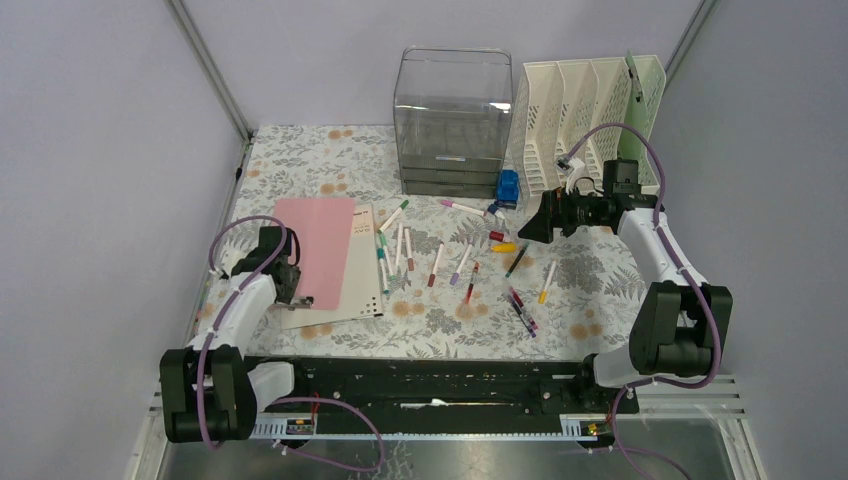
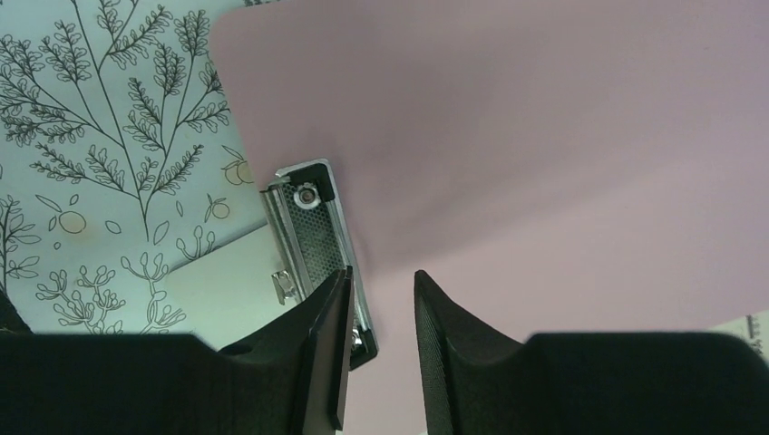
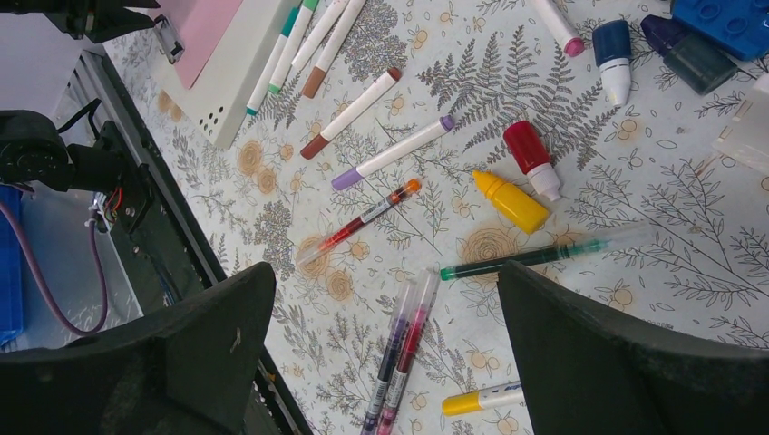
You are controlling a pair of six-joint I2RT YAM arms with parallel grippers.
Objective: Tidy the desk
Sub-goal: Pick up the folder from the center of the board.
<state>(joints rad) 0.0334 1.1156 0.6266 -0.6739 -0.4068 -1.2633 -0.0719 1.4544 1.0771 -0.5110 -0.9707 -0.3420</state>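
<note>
- Black rail (image 1: 440,380) runs along the near edge of the surface (image 1: 300,160), with both arm bases bolted at its ends.
- This surface, the desk, fills the middle of the top view under a white cloth printed with grey ferns and orange flowers.
- Plain pale lilac-grey walls (image 1: 100,150) close it in on three sides, and a slanted metal post (image 1: 210,70) stands at the back left corner.
- At the back stand a clear drawer box (image 1: 453,120) and, to its right, a white file rack (image 1: 585,110). A blue block (image 1: 508,186) lies at the foot of the box.
- Markers (image 1: 437,265) and pens are scattered loose across the middle. A yellow bottle (image 3: 511,201) and a red bottle (image 3: 530,154) lie side by side among them, just above a green pen (image 3: 526,258).
- On the left a pink sheet (image 1: 318,245) lies on a white pad (image 1: 362,290).
- From its base the left arm reaches forward, its left gripper (image 2: 381,299) low over the near edge of the pink sheet. The jaws are narrow with a slim gap, and the left finger overlaps a metal clip (image 2: 306,227). Nothing is seen clamped between them.
- Folded high, the right arm points its right gripper (image 3: 376,299) leftward above the pens, jaws spread wide and holding nothing.
- Print on the pad is too small to read.
</note>
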